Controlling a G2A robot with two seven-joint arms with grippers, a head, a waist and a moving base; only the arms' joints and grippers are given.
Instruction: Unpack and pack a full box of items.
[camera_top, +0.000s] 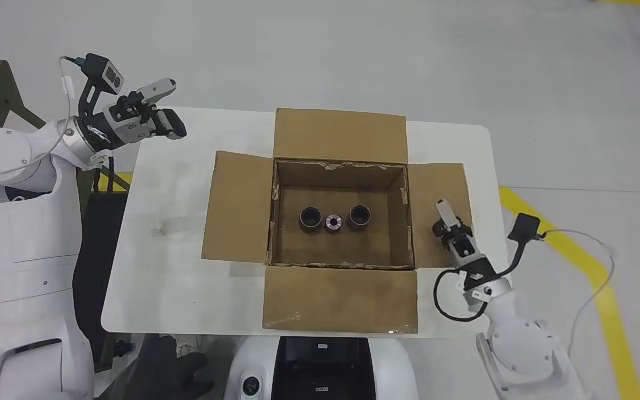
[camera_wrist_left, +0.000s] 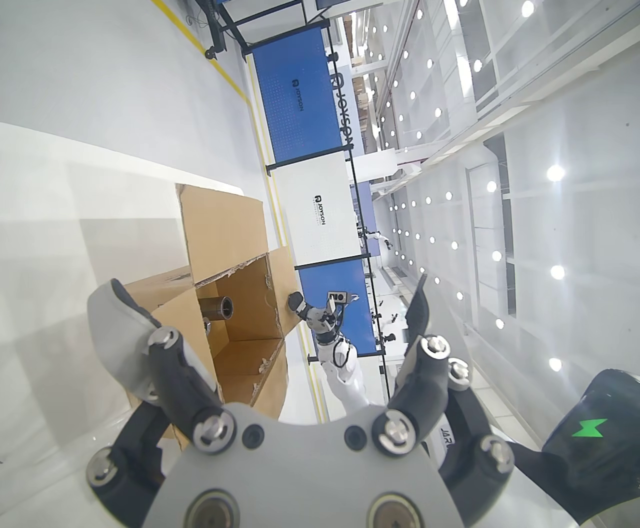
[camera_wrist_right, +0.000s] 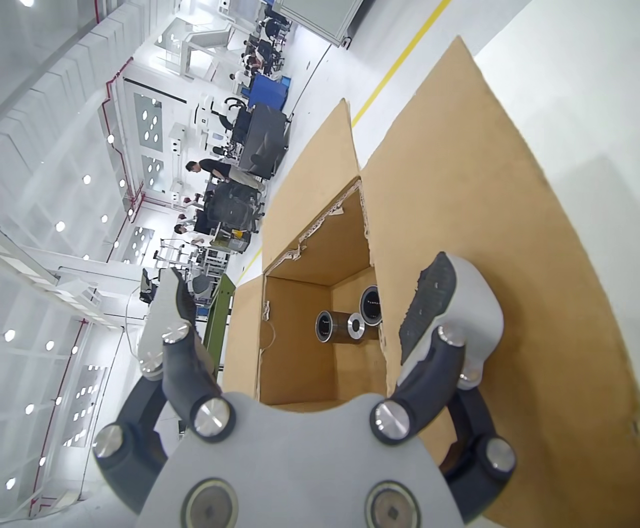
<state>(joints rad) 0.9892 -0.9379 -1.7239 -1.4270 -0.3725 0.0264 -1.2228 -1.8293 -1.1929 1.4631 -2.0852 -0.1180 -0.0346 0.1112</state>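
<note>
An open cardboard box with all flaps folded out stands mid-table. On its floor lie two dark metal cylinders with a small silver ring between them. My left gripper is open and empty, held above the table's far left corner, away from the box. My right gripper is open and empty over the box's right flap. The right wrist view looks past its fingers into the box at a cylinder, the ring and the other cylinder. One cylinder appears in the left wrist view.
The white table has bare surface left of the box and a narrow strip to the right of it. The spread flaps cover much of the tabletop. A yellow floor line runs to the right of the table.
</note>
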